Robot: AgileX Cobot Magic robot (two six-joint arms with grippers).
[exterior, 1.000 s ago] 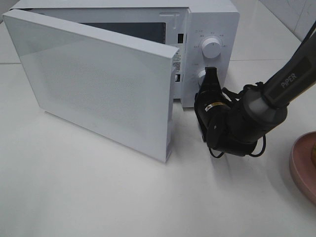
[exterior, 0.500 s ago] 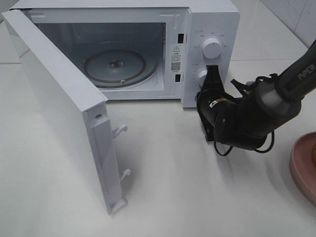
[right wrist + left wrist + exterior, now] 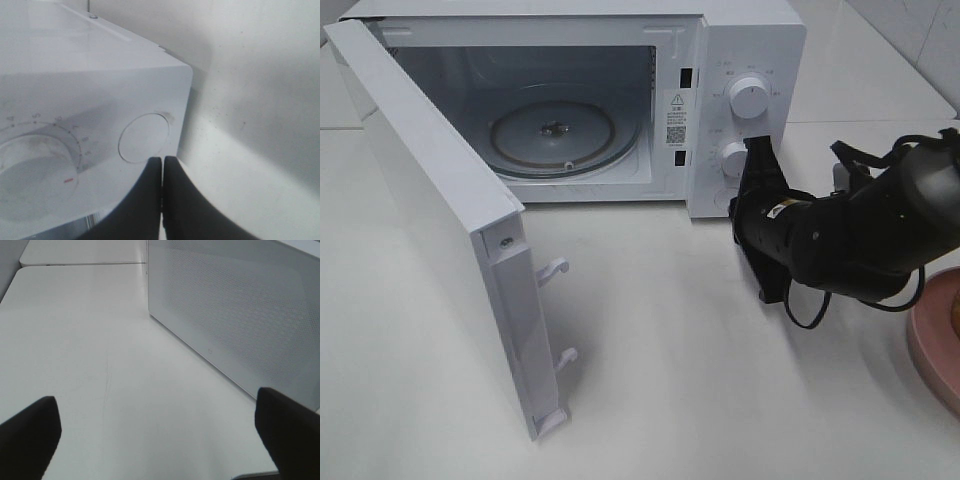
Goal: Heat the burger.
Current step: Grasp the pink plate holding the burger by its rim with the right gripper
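Exterior high view: the microwave (image 3: pixel 740 40) door (image 3: pixel 430 220) stands wide open and the glass turntable (image 3: pixel 552 135) is bare, so the opening step looks done; loading the burger, shutting the door and starting the heat are all left. I cannot make out the burger itself, only the rim of the pink plate (image 3: pixel 932 335) at the right edge, well apart from the microwave. The right end effector (image 3: pixel 757 160) is pinched shut on nothing, near the round button (image 3: pixel 144 137). The left end effector (image 3: pixel 157 427) is spread wide and empty over the counter (image 3: pixel 650 400). A second ago the door still covered the cavity, and the right end effector was tighter against the microwave's front
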